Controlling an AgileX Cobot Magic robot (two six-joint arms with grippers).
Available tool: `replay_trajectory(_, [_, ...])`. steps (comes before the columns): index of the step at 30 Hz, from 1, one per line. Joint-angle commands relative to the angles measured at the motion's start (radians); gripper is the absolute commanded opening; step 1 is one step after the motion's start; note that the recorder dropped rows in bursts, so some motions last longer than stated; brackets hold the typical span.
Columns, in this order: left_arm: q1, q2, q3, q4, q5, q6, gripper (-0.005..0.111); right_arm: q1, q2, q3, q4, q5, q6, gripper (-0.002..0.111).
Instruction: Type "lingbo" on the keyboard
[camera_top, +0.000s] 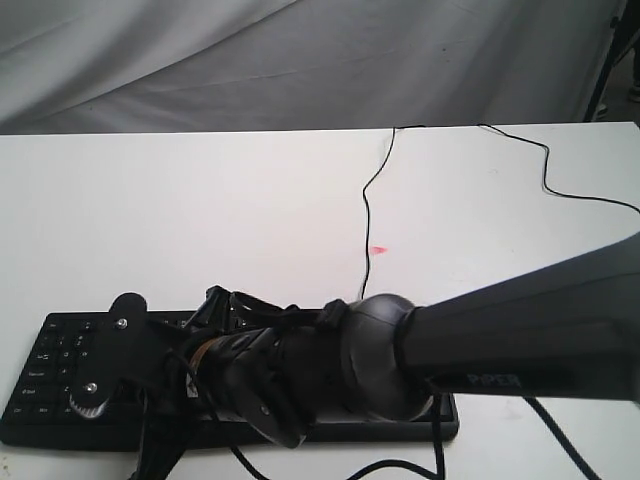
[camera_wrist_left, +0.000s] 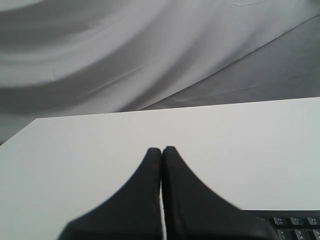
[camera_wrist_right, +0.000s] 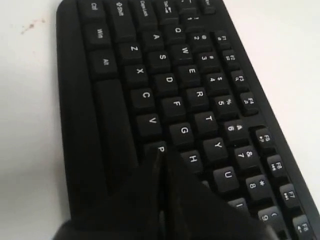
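The black keyboard (camera_top: 30, 400) lies along the near edge of the white table (camera_top: 200, 220), most of it covered by arm parts. My right arm (camera_top: 500, 340) reaches across it from the right. In the right wrist view the keys (camera_wrist_right: 170, 80) fill the frame, and my right gripper (camera_wrist_right: 162, 151) is shut with its tips on the B key (camera_wrist_right: 156, 148), next to H and G. Whether the key is pressed down I cannot tell. My left gripper (camera_wrist_left: 161, 149) is shut on nothing, over bare table, with a corner of the keyboard (camera_wrist_left: 295, 222) beside it.
A thin black cable (camera_top: 366, 215) runs from the keyboard to the far table edge. A second cable (camera_top: 560, 185) crosses the back right. A small red spot (camera_top: 379, 248) marks the tabletop. Grey cloth (camera_top: 300, 60) hangs behind the table.
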Motion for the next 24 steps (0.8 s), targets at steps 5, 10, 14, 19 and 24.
replay_trajectory(5, [-0.004, 0.003, 0.005, -0.001, -0.004, -0.003, 0.001, 0.002, 0.009, -0.006, 0.004, -0.013, -0.007, 0.0])
replay_trajectory(10, [-0.004, 0.003, 0.005, -0.001, -0.004, -0.003, 0.001, 0.0, 0.013, -0.006, 0.004, -0.04, -0.007, 0.0])
replay_trajectory(14, [-0.004, 0.003, 0.005, -0.001, -0.004, -0.003, 0.001, 0.0, 0.022, -0.006, 0.004, -0.042, -0.007, 0.0])
replay_trajectory(19, [-0.004, 0.003, 0.005, -0.001, -0.004, -0.003, 0.001, 0.0, 0.021, -0.006, 0.006, -0.044, -0.007, 0.0])
replay_trajectory(24, [-0.004, 0.003, 0.005, -0.001, -0.004, -0.003, 0.001, -0.01, 0.033, -0.006, 0.006, -0.044, -0.007, 0.0])
